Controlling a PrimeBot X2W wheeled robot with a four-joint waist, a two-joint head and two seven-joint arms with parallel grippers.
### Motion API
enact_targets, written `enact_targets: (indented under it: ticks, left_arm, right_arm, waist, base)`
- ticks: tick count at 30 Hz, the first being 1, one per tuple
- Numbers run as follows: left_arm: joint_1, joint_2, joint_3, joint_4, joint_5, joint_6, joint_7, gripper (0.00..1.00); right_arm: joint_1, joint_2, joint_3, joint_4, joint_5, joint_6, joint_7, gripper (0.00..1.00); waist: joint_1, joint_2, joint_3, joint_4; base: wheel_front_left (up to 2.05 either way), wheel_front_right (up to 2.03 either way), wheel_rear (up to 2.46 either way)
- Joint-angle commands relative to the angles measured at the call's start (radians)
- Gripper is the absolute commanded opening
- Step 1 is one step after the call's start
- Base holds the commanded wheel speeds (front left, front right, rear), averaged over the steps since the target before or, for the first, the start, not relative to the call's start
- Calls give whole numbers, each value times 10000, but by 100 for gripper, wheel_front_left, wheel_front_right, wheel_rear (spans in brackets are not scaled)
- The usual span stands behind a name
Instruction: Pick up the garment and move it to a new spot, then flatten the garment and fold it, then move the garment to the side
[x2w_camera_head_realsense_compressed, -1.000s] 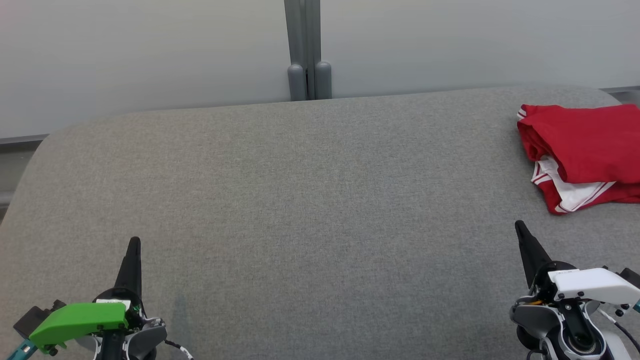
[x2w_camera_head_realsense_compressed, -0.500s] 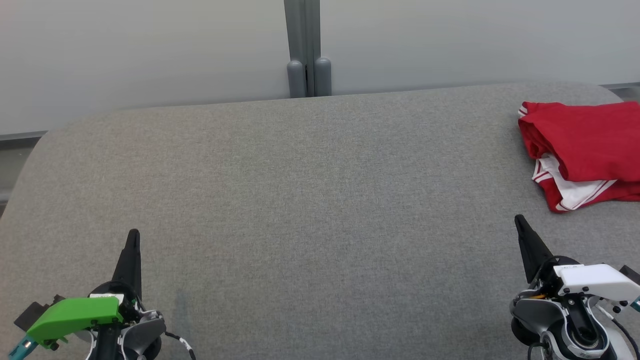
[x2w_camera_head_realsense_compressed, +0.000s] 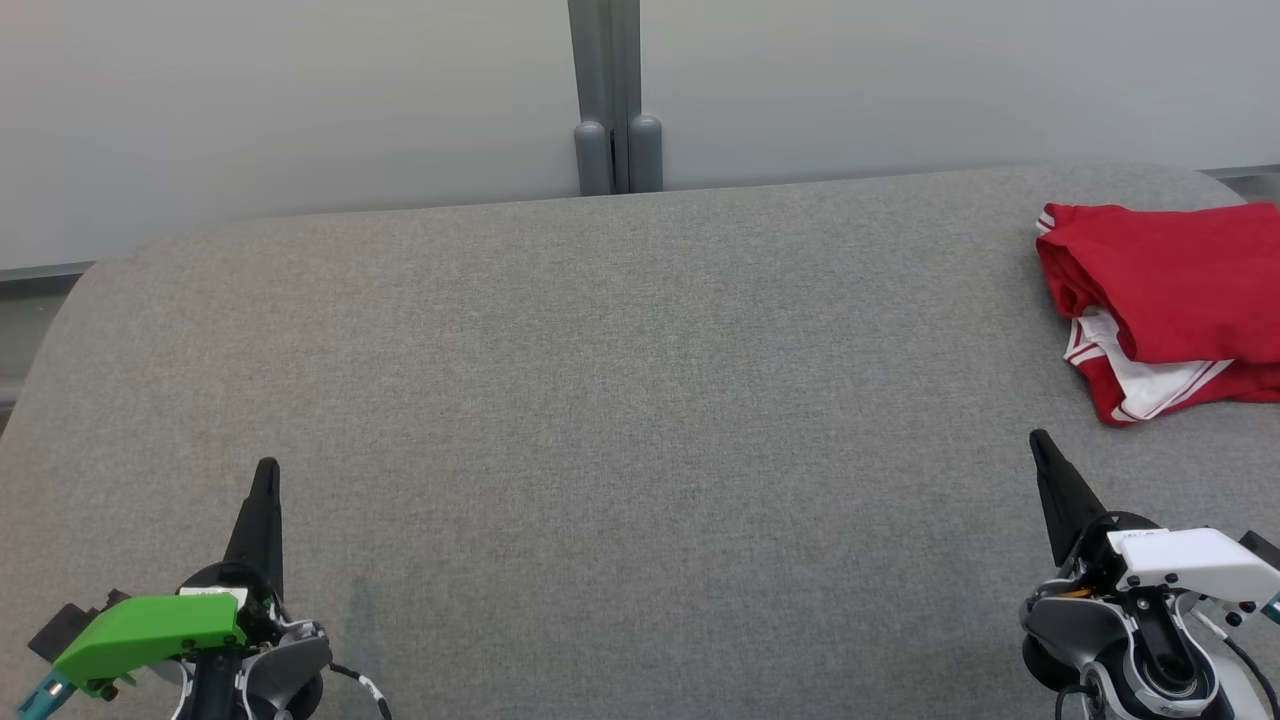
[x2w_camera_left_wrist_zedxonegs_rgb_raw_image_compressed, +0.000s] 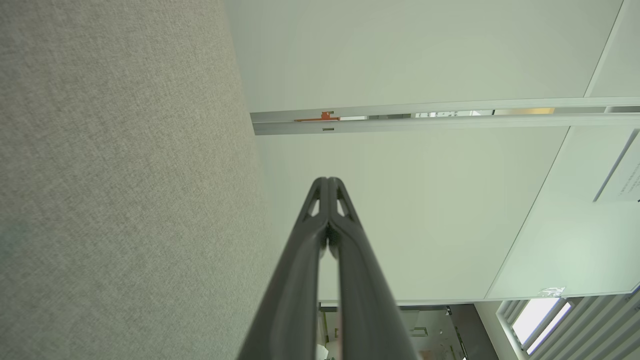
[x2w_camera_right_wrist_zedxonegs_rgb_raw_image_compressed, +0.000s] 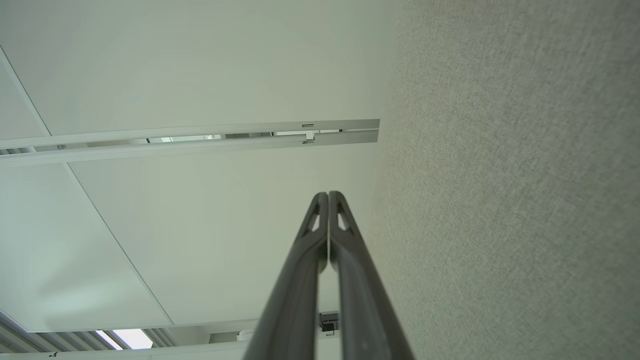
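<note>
Mostly the scene is one big gray cloth-covered bench with a rounded far edge. Behind it stands a pale wall with a gray post. The red and white garment lies folded at the far right (partly cut off). The left pincer and right pincer are pressed tight together, holding nothing.

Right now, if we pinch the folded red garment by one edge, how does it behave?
Probably floppy: the red garment lies in soft, rumpled layers, so one lifted edge likely lets the fold fall open. Likely light: thin cloth. Pushed, it would probably bunch rather than slide; the grey fabric surface looks textured.
</note>
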Motion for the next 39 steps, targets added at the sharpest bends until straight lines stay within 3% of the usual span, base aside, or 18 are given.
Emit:
enact_targets:
  ticks: [1, 39]
  left_arm:
    - [-120, 73, 32, -23, -10, -56, 48, 0]
    - [-120, 72, 30, -24, -9, -57, 47, 0]
  right_arm:
    - [-59, 2, -20, 16, 51, 4, 19, 0]
    - [-60, 15, -35, 18, 28, 4, 38, 0]
  waist:
    - [0, 0, 0, 0]
    - [0, 0, 0, 0]
  base:
    - [0, 0, 0]
    - [0, 0, 0]
